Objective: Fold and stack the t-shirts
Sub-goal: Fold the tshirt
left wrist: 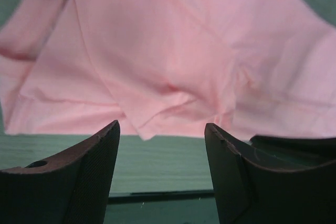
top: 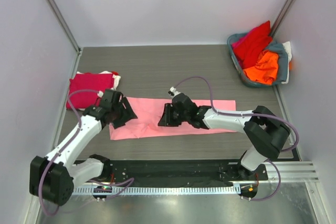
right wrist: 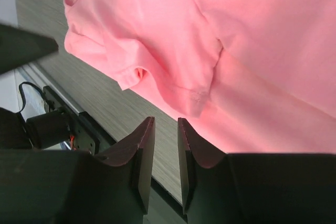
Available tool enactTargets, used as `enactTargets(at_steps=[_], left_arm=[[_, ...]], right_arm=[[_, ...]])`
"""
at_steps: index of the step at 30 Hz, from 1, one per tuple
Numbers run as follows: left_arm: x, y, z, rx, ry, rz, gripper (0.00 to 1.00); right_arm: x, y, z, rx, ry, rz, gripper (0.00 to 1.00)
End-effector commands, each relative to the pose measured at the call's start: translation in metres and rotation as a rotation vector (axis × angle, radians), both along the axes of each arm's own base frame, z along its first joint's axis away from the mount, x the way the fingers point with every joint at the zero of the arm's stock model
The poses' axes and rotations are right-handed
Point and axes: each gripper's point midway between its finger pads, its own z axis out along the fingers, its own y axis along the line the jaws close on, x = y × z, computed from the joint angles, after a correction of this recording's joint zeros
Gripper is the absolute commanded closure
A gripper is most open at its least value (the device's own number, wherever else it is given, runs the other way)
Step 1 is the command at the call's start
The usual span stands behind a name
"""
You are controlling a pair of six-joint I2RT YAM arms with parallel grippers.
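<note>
Left gripper (left wrist: 161, 127), low over the left end of the light pink t-shirt (top: 215, 109): spread wide, dark ribbed pads (left wrist: 97, 177) with nothing between them. Right gripper (right wrist: 166, 121), low over the middle of the same shirt: drawn almost together, only a thin slit showing, no cloth in it.

Beneath both, the pink shirt laid out as one long flat strip, long axis running left to right across the arms' front. Impossible to tell which end holds the collar. Thin, soft, matte cloth; smooth toward the right end, creased and bunched from the middle leftward, with a folded-over flap and stitched hem hanging toward the near edge in both wrist views.

Under the shirt, a dark grey wood-grain table (top: 173, 66). Just behind the shirt's left end, a crimson t-shirt (top: 90, 85) folded roughly square, with a white one (top: 116, 80) peeking out along its right side. Well beyond the shirt's right end, a grey-blue basket (top: 237, 65) heaped with a red t-shirt (top: 254, 40) and an orange one (top: 262, 67).
</note>
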Motion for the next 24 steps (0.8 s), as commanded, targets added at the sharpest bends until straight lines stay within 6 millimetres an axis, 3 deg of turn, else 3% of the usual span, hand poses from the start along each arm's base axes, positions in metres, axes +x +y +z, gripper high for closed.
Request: enactTargets(at_steps=[1, 2, 3, 12, 24], left_arm=[[-0.014, -0.033, 0.010, -0.221, -0.053, -0.047, 0.33], [-0.021, -0.033, -0.002, -0.239, -0.041, -0.037, 0.33], [-0.025, -0.036, 0.003, -0.269, -0.066, -0.045, 0.34], [-0.050, -0.041, -0.024, -0.296, 0.007, -0.033, 0.42], [-0.050, -0.030, -0.049, -0.190, 0.041, 0.005, 0.49]], right_arm=[[0.009, -0.002, -0.006, -0.011, 0.001, -0.047, 0.70], [0.010, -0.002, -0.008, -0.016, 0.006, -0.048, 0.71], [0.009, -0.002, -0.014, -0.026, 0.016, -0.049, 0.71], [0.010, 0.000, -0.041, -0.055, 0.078, -0.084, 0.75], [0.014, 0.007, -0.042, -0.033, 0.096, -0.088, 0.74]])
